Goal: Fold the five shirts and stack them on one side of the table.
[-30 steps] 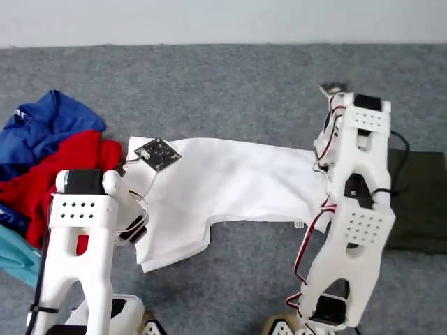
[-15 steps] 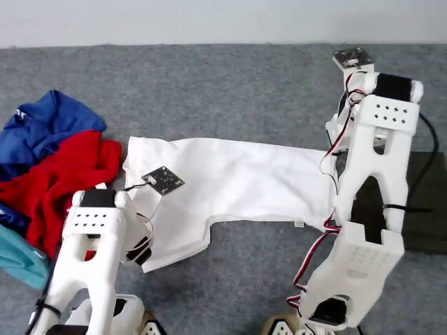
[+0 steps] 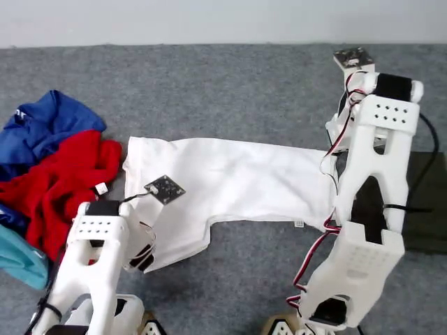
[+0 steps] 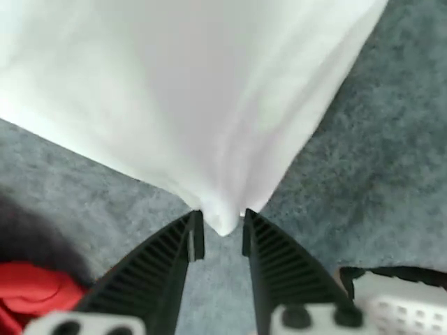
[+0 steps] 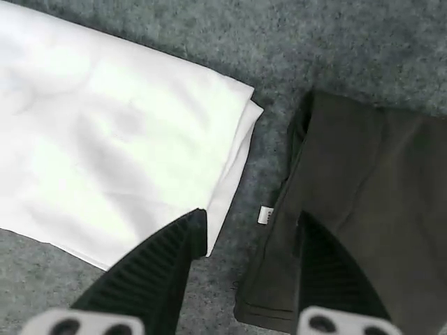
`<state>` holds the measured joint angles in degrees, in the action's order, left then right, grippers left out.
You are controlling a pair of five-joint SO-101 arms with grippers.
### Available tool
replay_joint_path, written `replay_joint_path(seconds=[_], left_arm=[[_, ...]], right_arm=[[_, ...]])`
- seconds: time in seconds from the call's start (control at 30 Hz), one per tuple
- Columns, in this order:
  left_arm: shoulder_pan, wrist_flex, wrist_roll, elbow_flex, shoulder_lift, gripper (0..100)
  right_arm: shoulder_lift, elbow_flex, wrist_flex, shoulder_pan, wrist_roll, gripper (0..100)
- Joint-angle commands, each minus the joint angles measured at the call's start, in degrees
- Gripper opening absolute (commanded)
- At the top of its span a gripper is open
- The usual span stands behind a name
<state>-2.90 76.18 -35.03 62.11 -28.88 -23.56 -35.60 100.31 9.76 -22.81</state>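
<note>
**Grey bench (image 3: 230, 91): one shirt down, four to go**

Your dark shirt (image 3: 422, 202) lies flat at the right edge, seemingly folded. The white shirt (image 3: 237, 181) lies mid-bench, partly folded. Your left gripper (image 4: 222, 227) reaches around its corner with slightly open fingers, and your right gripper (image 5: 251, 223) hangs partly open over its far end. A red shirt (image 3: 63, 181), a blue shirt (image 3: 42, 129) and a teal shirt (image 3: 14, 258) wait heaped at the left.

Dark shirt (image 3: 426, 216) partly behind the right arm (image 3: 367, 234); teal shirt (image 3: 14, 262) partly off-edge.

A grey, felt-like table (image 3: 230, 84) spans the view; a pale, plain wall (image 3: 209, 21) runs along its far edge.
</note>
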Motion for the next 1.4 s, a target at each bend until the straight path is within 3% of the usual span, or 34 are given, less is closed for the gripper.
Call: replay_joint_path(seconds=[0.0,0.2,0.47,0.73,0.97,1.37], left_arm=[[0.62,-0.97,-0.26,0.04,-0.62,10],[0.62,-1.05,-0.26,0.04,-0.62,1],[0.62,-0.70,-0.26,-1.27,-0.88,1],[0.62,3.96,-0.26,-14.46,0.00,1],[7.21,4.40,0.09,-26.59,15.03,1],[7.47,9.05,0.09,-52.88,38.24,1]], right_arm=[[2.68,-2.02,2.33,0.57,0.70,20.6],[2.68,-2.02,2.33,0.57,0.88,20.6],[2.68,-2.02,2.33,0.57,0.88,20.6],[2.68,-1.93,2.51,-1.45,0.97,20.5],[3.12,1.85,2.51,-3.47,2.64,20.5],[3.21,9.67,2.51,-3.21,2.64,20.4]])
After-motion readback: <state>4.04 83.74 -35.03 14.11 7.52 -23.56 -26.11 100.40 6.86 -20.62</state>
